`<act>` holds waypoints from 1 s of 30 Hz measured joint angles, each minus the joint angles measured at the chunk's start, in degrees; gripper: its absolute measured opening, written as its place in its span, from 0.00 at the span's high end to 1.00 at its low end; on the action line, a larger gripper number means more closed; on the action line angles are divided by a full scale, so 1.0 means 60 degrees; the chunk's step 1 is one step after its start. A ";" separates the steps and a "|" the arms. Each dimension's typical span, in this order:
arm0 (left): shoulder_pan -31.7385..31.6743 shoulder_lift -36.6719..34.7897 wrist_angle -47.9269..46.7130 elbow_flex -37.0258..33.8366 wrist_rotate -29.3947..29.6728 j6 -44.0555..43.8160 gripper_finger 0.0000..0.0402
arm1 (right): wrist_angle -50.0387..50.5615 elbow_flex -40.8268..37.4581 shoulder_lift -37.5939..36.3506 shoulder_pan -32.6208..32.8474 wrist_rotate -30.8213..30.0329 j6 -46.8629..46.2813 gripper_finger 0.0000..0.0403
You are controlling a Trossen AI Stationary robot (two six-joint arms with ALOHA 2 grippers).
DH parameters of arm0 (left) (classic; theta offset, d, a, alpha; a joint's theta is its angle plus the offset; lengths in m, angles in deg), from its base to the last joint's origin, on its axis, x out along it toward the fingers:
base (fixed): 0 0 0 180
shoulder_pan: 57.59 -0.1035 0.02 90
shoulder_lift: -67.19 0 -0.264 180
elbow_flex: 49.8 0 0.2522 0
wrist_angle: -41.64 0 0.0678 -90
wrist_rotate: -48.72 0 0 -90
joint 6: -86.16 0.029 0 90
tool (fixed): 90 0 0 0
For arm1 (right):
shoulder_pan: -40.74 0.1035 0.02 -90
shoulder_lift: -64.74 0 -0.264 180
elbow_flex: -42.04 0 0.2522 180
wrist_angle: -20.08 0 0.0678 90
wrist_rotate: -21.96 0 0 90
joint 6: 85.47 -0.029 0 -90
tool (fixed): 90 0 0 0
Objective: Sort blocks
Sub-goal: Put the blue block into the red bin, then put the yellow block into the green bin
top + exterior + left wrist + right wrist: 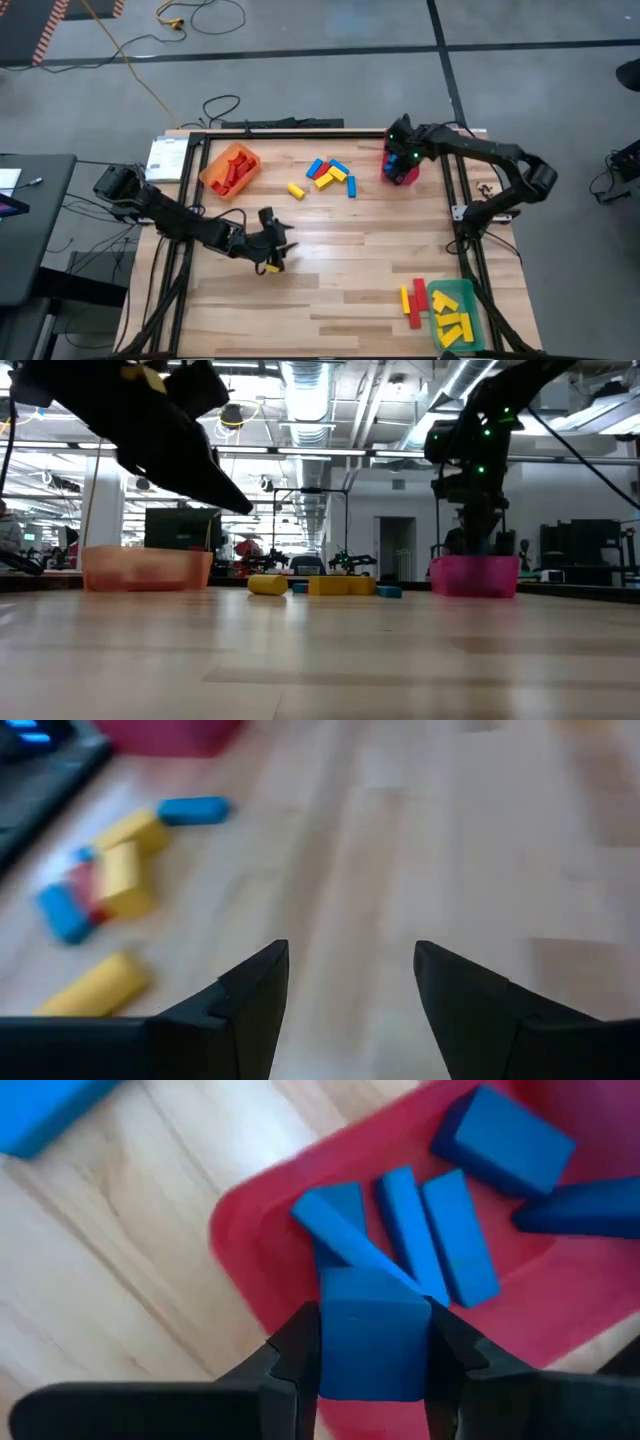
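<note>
a blue block [375,1335] sits clamped between the two dark fingers of the right tool [372,1365], end-on to the wrist camera and held directly above the red bin [275,1245]. below and just ahead of that tool, several more blue blocks [445,1235] lie loose inside the same bin, some leaning on each other. in the high view the right tool [400,158] hangs over the bin [402,172] at the far right side of the worktop [360,270].

a small scatter of blocks [330,175], yellow, blue and a little red, lies on the worktop to the left of the right tool, between it and the orange bin [215,172], which holds red blocks [235,165]. from the left wrist that scatter [110,885] shows ahead and off to one side of the left tool's fingers.

the left tool [350,985] has its fingers apart with bare wood between them, gripping nothing. in the high view it [275,245] hangs well above the near left part of the worktop; a bit of yellow [270,267] shows just beside its tip, possibly a block, though the view is too poor to be sure.

well away from both tools, at the near right corner, a green bin [470,300] holds yellow blocks [452,318], with red and yellow blocks [412,300] lying just beside it on the wood.
</note>
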 joint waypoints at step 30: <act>-0.5325 0.0004 -0.4667 0.2517 -0.3514 0.4576 0.47 | 0.0738 -0.0009 -0.1930 0.1129 0.0763 -0.0741 0.40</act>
